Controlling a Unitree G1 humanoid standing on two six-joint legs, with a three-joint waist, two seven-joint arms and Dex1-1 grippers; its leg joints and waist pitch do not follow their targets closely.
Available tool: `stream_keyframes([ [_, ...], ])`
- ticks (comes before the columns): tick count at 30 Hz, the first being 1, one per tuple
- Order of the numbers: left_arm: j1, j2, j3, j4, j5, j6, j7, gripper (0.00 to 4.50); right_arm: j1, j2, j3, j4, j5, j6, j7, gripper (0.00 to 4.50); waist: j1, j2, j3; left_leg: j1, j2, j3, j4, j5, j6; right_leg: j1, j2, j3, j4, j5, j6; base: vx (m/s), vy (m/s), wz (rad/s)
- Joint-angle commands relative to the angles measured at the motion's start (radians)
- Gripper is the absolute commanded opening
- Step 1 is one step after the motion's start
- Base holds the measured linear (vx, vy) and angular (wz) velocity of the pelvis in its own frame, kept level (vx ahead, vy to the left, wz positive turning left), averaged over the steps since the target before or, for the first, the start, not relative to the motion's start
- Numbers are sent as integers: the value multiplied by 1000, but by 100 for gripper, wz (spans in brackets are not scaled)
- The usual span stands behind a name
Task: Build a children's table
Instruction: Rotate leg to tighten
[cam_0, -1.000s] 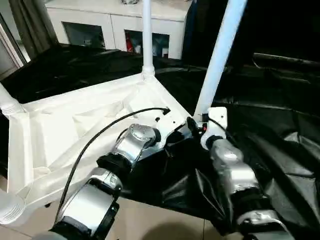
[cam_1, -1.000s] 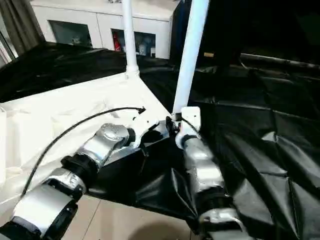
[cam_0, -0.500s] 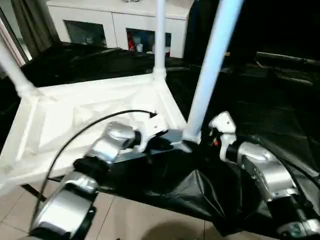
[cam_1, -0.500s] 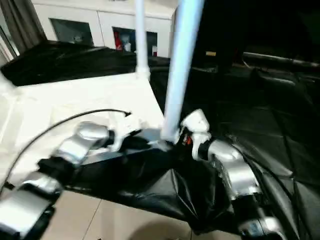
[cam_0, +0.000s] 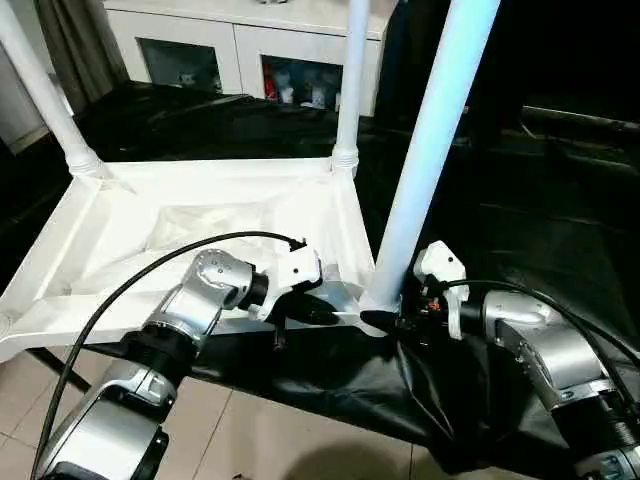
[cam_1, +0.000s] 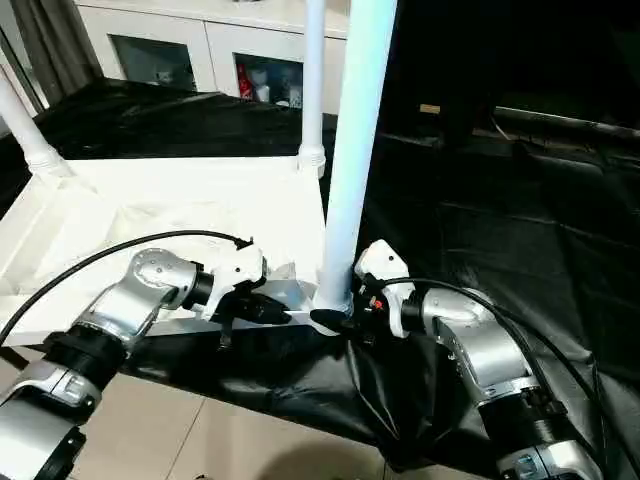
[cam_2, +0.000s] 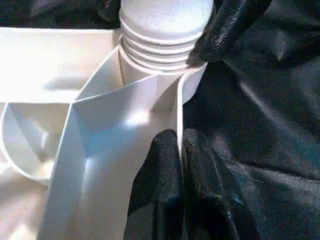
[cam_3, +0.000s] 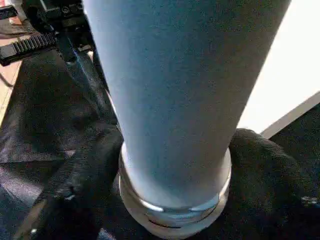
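the children's table (cam_0: 200, 215) lay upside down on a black-draped table (cam_0: 560, 230), ribbed underside up, three legs seen standing in corner sockets. the left end effector (cam_2: 181, 150) was pinched narrow on the thin rim wall beside the near socket. the right end effector (cam_3: 170, 210) was set wide around the base of the near leg (cam_0: 425, 150), fingers (cam_3: 85, 165) against it (whether it was truly gripped could not be told). rings were seen at that joint, but whether the leg was fully seated could not be told. if turned off-axis, the threads could be crossed; the smooth tapered tube could slip in the pads, and the light plastic top could be dragged over the slick, creased cloth toward the edge.
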Motion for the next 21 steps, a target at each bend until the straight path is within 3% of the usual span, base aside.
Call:
stream_keyframes([
  [1, 3, 4, -5, -30, -9, 6, -13, 0, -12, -5, 3, -10, 0, -1, 7, 319, -1, -10, -68, -10, 20, 2, -60, -86, 85, 66, -78, 54, -61, -228, -172, 0, 0, 0],
  [6, 6, 2, -2, -34, -8, 9, -3, 0, -11, -4, 1, -4, -11, -14, 4, 282, 0, -8, -68, -10, 20, 2, -60, -89, 83, 66, -79, 54, -63, -252, -161, 0, 0, 0],
  [15, 6, -6, 1, -20, -2, 14, 24, 0, 8, 31, -24, 3, 2, -10, -47, 275, -1, -6, -69, -9, 19, 2, -60, -89, 79, 65, -78, 54, -63, -239, -166, 0, 0, 0],
  [18, -22, -62, 23, 55, 30, 18, 183, 0, -3, 119, -74, 74, -17, -21, -226, 275, -6, -6, -67, -10, 16, 2, -60, -97, 68, 64, -77, 52, -67, -270, -157, 0, 0, 0],
  [21, -63, -133, 37, 134, 57, 39, 341, 0, -25, 230, -130, 146, -35, -11, -450, 275, -11, -5, -66, -6, 15, 0, -63, -111, 36, 61, -77, 51, -74, -329, -134, 0, 0, 0],
])
